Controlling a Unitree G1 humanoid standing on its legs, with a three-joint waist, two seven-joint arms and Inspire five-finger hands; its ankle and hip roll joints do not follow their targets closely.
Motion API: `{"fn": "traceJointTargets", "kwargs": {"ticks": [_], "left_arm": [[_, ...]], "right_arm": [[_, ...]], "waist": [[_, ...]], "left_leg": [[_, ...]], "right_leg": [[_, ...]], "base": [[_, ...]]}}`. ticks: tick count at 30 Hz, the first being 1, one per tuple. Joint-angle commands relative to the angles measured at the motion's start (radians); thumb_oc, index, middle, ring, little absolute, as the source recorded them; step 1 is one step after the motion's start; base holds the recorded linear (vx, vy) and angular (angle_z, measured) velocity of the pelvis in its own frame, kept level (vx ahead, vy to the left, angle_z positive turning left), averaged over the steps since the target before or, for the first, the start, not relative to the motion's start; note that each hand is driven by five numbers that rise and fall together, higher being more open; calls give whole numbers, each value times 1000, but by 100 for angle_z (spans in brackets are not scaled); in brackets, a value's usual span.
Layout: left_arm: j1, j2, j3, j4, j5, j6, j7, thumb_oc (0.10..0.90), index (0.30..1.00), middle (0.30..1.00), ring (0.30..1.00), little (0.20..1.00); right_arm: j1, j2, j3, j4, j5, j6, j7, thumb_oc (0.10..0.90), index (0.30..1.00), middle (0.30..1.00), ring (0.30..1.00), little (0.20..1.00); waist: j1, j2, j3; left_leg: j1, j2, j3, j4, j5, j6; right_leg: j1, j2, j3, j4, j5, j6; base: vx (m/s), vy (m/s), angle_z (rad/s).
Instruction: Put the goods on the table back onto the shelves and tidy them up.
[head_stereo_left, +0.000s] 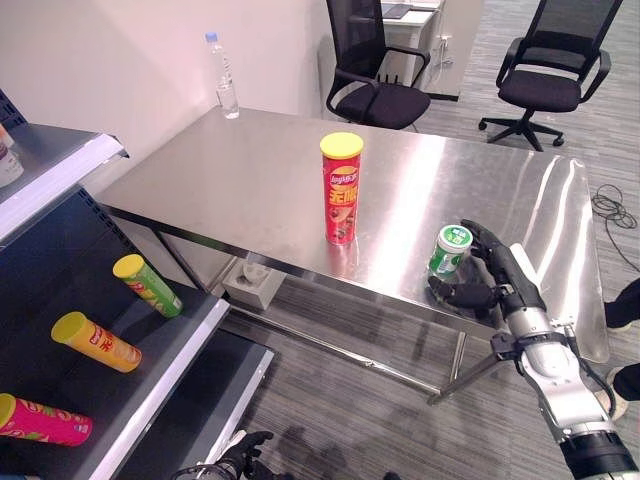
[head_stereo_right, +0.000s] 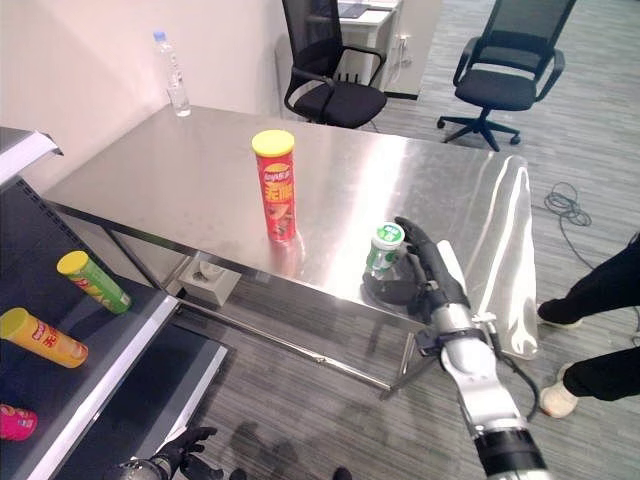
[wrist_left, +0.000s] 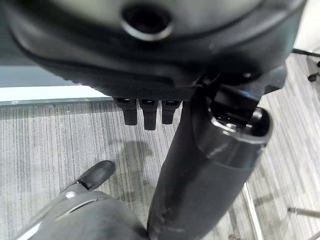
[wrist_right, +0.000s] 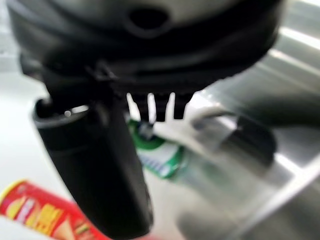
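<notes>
Grey striped carpet runs under the long stainless-steel table (head_stereo_left: 250, 170), with two black office chairs (head_stereo_left: 375, 75) beyond it and a clear plastic water bottle (head_stereo_left: 225, 80) upright at its far corner. From my seat I see a tall red crisp tube with a yellow lid (head_stereo_left: 340, 190) standing upright near the middle of the table. Close to the near edge stands a small green-and-white tub with a white-rimmed green lid (head_stereo_left: 450, 250). My right hand (head_stereo_left: 490, 270) is beside this tub, fingers loosely spread around it and the thumb low in front; I cannot tell whether they touch it. On the dark shelf (head_stereo_left: 180, 350) to my left stand a green tube (head_stereo_left: 148, 285), an orange tube (head_stereo_left: 95, 342) and a pink tube (head_stereo_left: 40, 420), all upright. My left hand (head_stereo_left: 245, 455) hangs low above the carpet, fingers relaxed and holding nothing.
</notes>
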Motion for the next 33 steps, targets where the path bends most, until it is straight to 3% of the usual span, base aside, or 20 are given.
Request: {"fn": "traceJointTargets", "kwargs": {"ticks": [1, 12, 13, 14, 20, 33], "left_arm": [[-93, 9, -72, 94, -9, -38, 13, 800, 900, 900, 900, 900], [-90, 10, -82, 96, -24, -39, 18, 800, 900, 900, 900, 900], [-90, 11, -82, 96, -25, -38, 19, 800, 900, 900, 900, 900], [-90, 11, -86, 100, -26, -37, 21, 800, 900, 900, 900, 900], [-85, 17, -81, 97, -24, -36, 27, 800, 900, 900, 900, 900], [-81, 42, -49, 73, 4, -39, 49, 800, 900, 900, 900, 900]], "right_arm": [[-155, -84, -28, 18, 46, -78, -47, 800, 900, 900, 900, 900], [-225, -92, 25, 72, 34, -56, -78, 800, 900, 900, 900, 900], [-234, -91, 34, 81, 29, -52, -81, 588, 582, 582, 582, 582], [-245, -91, 45, 97, 22, -46, -88, 409, 314, 314, 314, 314], [-249, -84, 60, 117, -10, -40, -106, 400, 300, 300, 300, 300], [-154, -70, -14, 69, -78, -41, -144, 400, 300, 300, 300, 300]], "waist": [[38, -13, -82], [56, -19, -80], [59, -20, -80], [63, -20, -81], [70, -24, -79], [66, -34, -79]], "left_leg": [[-15, 69, 22, 6, 72, -79], [-17, 59, 0, 6, 65, -74], [-17, 58, -2, 6, 64, -73], [-17, 56, -5, 6, 63, -72], [-17, 50, -14, 6, 54, -65], [-2, 44, -13, 6, 39, -53]], "right_leg": [[35, -36, 19, 56, -127, 60], [43, -46, 7, 59, -129, 61], [43, -47, 5, 58, -128, 62], [43, -47, 3, 58, -127, 63], [46, -54, 2, 58, -125, 66], [45, -58, 9, 62, -126, 70]], "base": [[29, 5, 5], [16, 5, 6], [31, 17, 4], [36, 23, 4], [12, 12, 3], [-4, 2, 3]]}}
